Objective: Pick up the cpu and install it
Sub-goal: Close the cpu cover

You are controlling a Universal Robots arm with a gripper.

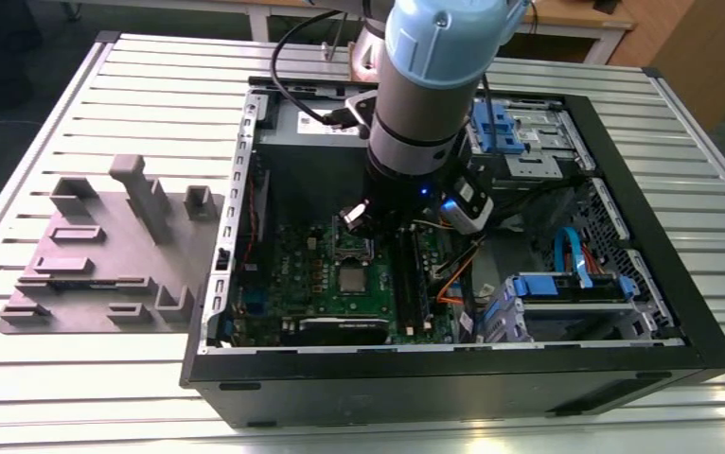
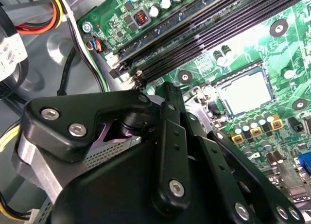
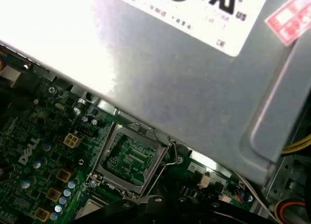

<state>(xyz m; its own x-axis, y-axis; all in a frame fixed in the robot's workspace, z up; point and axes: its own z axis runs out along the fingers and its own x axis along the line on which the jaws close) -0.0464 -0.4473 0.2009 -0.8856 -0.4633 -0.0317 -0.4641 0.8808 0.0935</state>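
The arm [image 1: 433, 85] reached down from above into an open computer case [image 1: 464, 378] lying on its side on a slatted metal table [image 1: 85, 378], with its wrist hanging over the green motherboard [image 1: 299, 274]. The cpu [image 2: 245, 92] lay flat in its socket [image 2: 238, 74] on that board, silvery top up. In the second wrist view it sat well apart from the black linkage of the gripper [image 2: 175, 151], which loomed in the foreground above the board. The gripper was closed, and it had hold of nothing. In the exterior view the cpu [image 1: 354, 280] showed as a pale square just below the arm's lower end. In the first wrist view the socket's metal hold-down frame [image 3: 129, 158] stood swung open, green board showing through it and its thin wire lever beside it, close against the grey power supply box [image 3: 170, 88]. Long dark memory slots [image 2: 218, 29] ran beside the socket. On the table at the exterior view's left of the case stood a grey plastic tray [image 1: 97, 255] with upright blocks
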